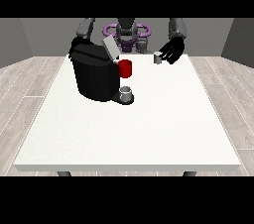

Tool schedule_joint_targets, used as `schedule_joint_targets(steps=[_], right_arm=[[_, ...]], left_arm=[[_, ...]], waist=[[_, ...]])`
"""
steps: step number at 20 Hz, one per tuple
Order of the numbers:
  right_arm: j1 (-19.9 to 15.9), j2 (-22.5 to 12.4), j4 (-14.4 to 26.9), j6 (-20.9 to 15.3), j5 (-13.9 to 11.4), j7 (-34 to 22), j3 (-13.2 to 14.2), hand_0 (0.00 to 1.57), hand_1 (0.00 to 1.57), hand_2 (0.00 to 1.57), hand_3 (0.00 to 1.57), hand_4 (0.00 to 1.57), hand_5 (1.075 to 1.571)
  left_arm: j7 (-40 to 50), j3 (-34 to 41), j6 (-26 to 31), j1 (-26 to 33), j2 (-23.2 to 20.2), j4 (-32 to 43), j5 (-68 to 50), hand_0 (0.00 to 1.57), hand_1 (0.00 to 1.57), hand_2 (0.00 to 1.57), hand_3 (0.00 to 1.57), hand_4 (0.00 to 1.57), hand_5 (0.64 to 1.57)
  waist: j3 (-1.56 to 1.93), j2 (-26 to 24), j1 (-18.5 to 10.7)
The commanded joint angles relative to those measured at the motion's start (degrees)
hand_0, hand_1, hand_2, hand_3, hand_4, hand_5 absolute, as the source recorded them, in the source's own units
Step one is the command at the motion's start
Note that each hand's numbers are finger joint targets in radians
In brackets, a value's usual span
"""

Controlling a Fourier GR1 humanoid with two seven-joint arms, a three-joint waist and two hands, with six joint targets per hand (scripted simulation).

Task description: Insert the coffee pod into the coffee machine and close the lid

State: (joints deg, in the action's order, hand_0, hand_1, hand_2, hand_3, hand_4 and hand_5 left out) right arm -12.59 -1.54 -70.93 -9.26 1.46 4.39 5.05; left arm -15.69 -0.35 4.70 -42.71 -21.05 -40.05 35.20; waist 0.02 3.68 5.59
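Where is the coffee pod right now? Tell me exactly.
In the front view the coffee pod is at the far edge of the table, held in the hand at the view's right, to the right of the coffee machine and its open lid.

So the hand at the view's right [171,50] has its fingers [165,56] curled on the small grey coffee pod [158,58], held above the white bench [149,124]. Black coffee machine [94,74] sits with lid [110,48] tilted up, grey cup [126,92] on its tray.
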Motion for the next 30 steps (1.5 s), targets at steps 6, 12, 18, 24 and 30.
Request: schedule_joint_targets(steps=[6, 12, 18, 24, 30], right_arm=[[-2.14, -0.48, 0.45, 1.75, -0.91, 1.64, -1.93, 0.00, 0.00, 0.00, 0.00, 0.46, 1.571], [-3.06, 1.48, -1.17, 1.64, -0.31, 1.05, -4.15, 0.00, 0.00, 0.00, 0.00, 0.48, 1.571], [-3.44, -0.27, -7.79, 3.64, 0.68, -2.02, -5.07, 0.00, 0.00, 0.00, 0.00, 0.52, 1.571], [-6.05, -1.13, -7.72, 3.09, -0.14, -5.31, -5.11, 0.00, 0.00, 0.00, 0.00, 0.51, 1.571], [-6.07, 0.22, -7.55, -0.62, -1.94, -3.06, -4.52, 0.00, 0.00, 0.00, 0.00, 0.54, 1.571]], left_arm=[[2.65, 3.04, 2.77, -7.60, -2.21, -1.27, -0.05, 1.25, 1.25, 1.33, 1.29, 0.56, 1.571], [8.08, 4.42, 3.14, -14.56, -2.77, -0.94, 0.42, 1.07, 1.07, 1.22, 1.23, 0.52, 1.571], [6.46, 9.44, 4.52, -17.36, -8.54, 2.94, -1.81, 1.24, 1.24, 1.26, 1.20, 0.48, 1.571], [10.42, 7.46, 2.60, -20.81, -4.24, 2.47, 0.11, 1.28, 1.28, 1.33, 1.27, 0.52, 1.571], [9.31, 7.91, 5.29, -23.01, -5.47, 2.86, -0.30, 1.28, 1.28, 1.30, 1.24, 0.49, 1.571]], waist=[[-0.02, 2.82, 3.36], [-0.01, 3.05, 6.58], [-0.04, 6.01, 11.00], [-0.02, 6.28, 12.11], [-0.01, 7.65, 10.75]])
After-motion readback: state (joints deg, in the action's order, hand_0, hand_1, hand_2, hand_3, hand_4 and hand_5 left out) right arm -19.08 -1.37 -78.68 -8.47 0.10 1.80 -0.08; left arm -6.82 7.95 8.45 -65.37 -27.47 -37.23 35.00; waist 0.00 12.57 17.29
